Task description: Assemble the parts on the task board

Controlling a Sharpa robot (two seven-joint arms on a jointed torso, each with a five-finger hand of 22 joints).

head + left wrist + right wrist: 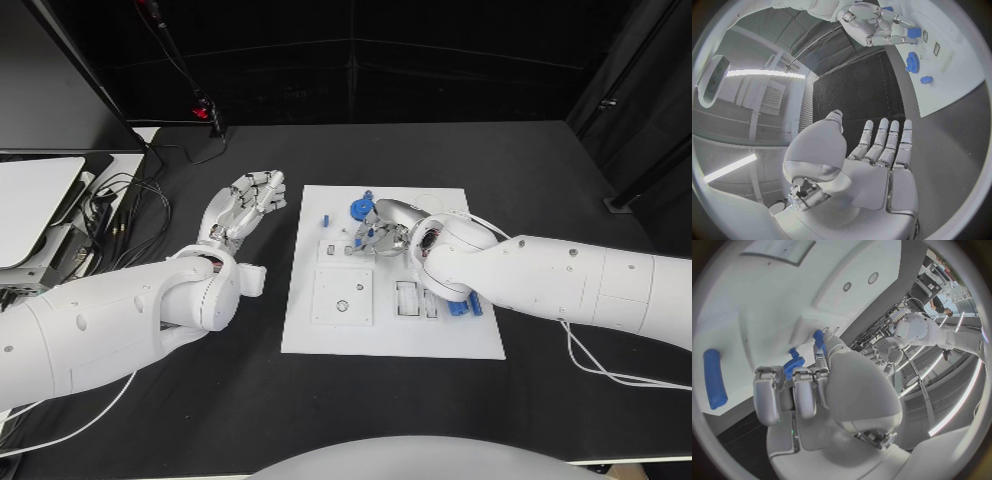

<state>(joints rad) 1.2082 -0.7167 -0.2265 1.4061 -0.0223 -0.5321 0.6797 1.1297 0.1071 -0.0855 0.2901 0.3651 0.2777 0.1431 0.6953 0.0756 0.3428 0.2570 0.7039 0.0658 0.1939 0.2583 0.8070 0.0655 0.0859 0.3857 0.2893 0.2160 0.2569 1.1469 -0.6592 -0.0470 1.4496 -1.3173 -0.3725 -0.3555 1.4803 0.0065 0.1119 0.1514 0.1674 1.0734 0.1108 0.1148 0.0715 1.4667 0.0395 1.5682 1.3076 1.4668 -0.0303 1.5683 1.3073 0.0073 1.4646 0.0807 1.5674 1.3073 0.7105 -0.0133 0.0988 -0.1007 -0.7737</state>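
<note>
Task board point(389, 330): white plate, mid-table. Our right hand point(387, 228) curls over its far end, fingers pinching a small blue block point(794, 364); we judge seating it in hand, needing careful alignment next. Left hand point(248, 205) spread, empty, beside the board's left edge, with open table around.

Robotics lab / test cell. Black counter point(433, 400) w/ black curtains point(433, 60) hung behind & to the side, closing off the work area. Bundle of loose cables point(123, 205) trailing off the counter edge next to a white device point(32, 205), and a small red indicator light point(201, 110) on a stand at the back. Wrist views show strip ceiling lights point(757, 73) & bare industrial-type walls.
</note>
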